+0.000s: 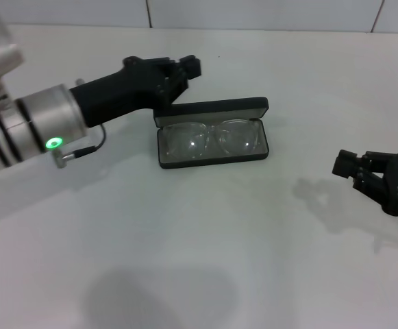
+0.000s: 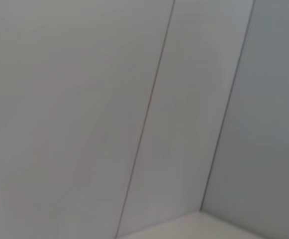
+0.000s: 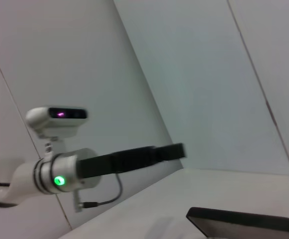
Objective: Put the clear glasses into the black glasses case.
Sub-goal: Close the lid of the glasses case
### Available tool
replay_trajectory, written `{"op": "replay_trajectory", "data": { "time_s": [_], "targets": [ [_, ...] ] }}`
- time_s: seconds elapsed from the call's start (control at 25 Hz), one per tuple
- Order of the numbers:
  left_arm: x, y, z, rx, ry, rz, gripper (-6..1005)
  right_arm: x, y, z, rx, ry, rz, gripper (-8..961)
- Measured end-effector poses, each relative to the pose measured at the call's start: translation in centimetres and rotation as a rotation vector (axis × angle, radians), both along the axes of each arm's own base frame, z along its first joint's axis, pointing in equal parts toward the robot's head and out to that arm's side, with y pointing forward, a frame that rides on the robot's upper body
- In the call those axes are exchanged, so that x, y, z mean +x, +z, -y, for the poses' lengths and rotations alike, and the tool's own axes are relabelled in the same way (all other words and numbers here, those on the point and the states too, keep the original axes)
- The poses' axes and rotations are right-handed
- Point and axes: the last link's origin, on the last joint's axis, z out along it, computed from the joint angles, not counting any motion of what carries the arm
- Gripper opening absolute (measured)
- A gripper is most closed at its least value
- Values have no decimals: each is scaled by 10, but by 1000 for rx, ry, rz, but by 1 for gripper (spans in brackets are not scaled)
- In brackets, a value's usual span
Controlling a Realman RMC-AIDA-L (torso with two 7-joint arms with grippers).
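Glasses: clear, colourless plastic glasses (image 1: 212, 139) already lie inside the open, rectangular black hard-shell case (image 1: 213, 108), mid-bench (image 1: 185, 260).
Left end effector (image 1: 188, 68): above the case's far-left corner; grip cannot be told.
Right end effector (image 1: 349, 168): parked by the right edge, holding nothing; fingers nearly closed.
Left to do: nothing, unless the lid needs shutting.

Left arm (image 1: 27, 130): silver cylinder, black bands, green light, thin black cable. Left pincer (image 1: 185, 72) matte black. Right pincer (image 1: 380, 178) black, angular.

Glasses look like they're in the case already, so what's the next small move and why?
Probably tip the lid shut with the left gripper: the clear glasses lie inside the open black glasses case, and that gripper is just behind its raised lid. The right gripper is well off to the side.
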Motion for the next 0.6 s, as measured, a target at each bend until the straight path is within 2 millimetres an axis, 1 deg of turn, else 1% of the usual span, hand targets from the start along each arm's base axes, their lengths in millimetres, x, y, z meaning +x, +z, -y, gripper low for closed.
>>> {"op": "replay_trajectory", "data": {
  "time_s": [0.04, 0.08, 0.24, 0.44, 0.6],
  "targets": [
    [0, 0, 0, 0, 0, 0, 70, 0, -1, 0, -2, 0, -1, 127],
    [6, -10, -10, -32, 39, -42, 70, 0, -2, 0, -5, 0, -2, 127],
    [11, -23, -20, -55, 77, -116, 70, -1, -4, 0, -13, 1, -6, 127],
    [8, -34, -24, -60, 119, -186, 72, -3, -8, 0, -25, 4, -13, 126],
    [3, -43, -24, -72, 141, -242, 79, -3, -9, 0, -32, -1, -19, 126]
  ]
}}
